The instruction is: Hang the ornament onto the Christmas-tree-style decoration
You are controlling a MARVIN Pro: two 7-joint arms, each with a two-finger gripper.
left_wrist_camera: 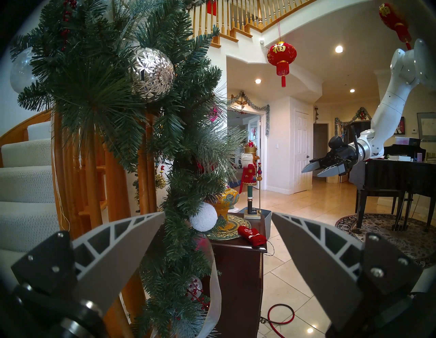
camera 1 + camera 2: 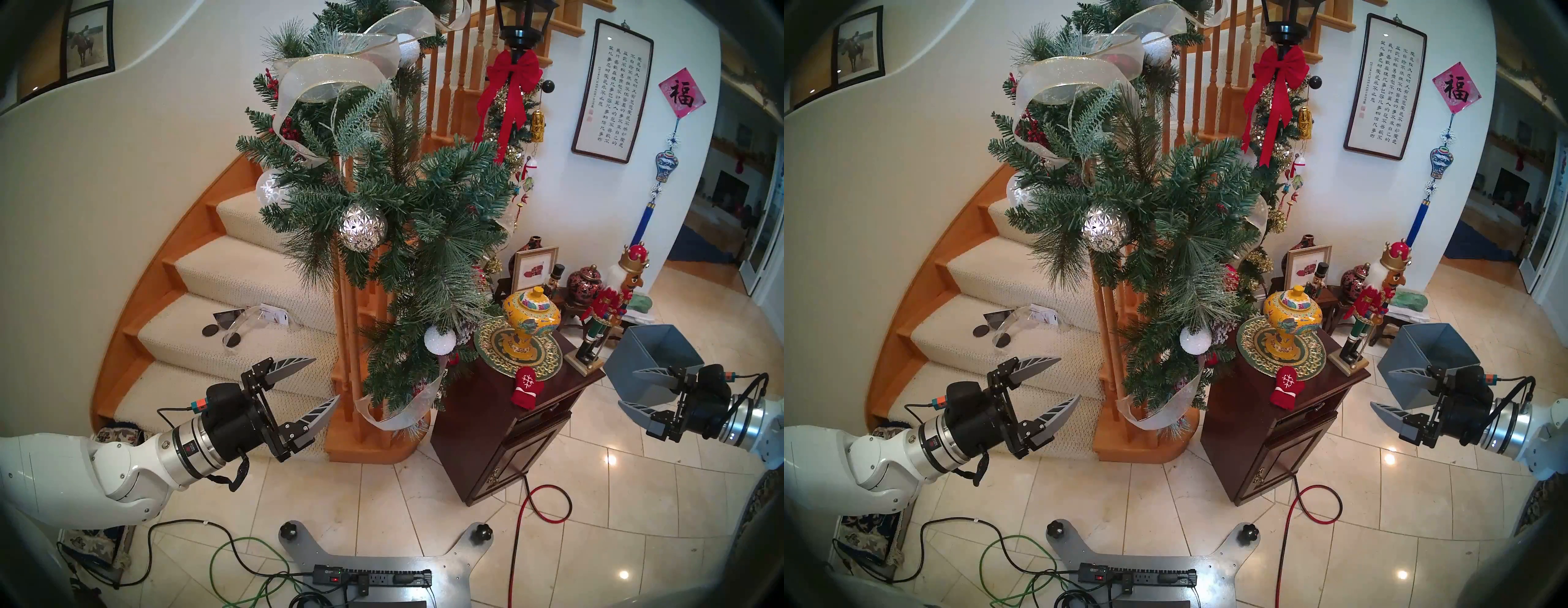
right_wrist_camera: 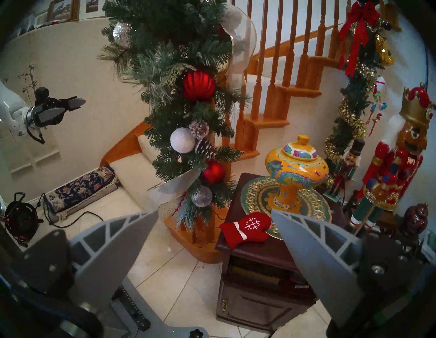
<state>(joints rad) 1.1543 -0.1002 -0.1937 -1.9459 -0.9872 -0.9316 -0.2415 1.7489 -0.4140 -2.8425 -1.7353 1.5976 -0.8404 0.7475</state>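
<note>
Cream floor tiles (image 2: 424, 501) and a curved carpeted staircase (image 2: 237, 271) fill the room. Around the wooden banister hangs the green pine garland (image 2: 407, 220), with a silver ball (image 2: 362, 226) and a sheer ribbon (image 2: 335, 72). Just beside its lower end stands a dark wooden cabinet (image 2: 500, 429). On top of it lies the red mitten ornament (image 2: 525, 385) – flat, near the front edge, touching a green-gold plate (image 2: 547, 365) that carries a yellow jar (image 2: 531, 315). Left hand (image 2: 326, 378) is wide open and empty, near the banister posts. Right hand (image 2: 627, 387) is also open and empty, well apart from the mitten.
</note>
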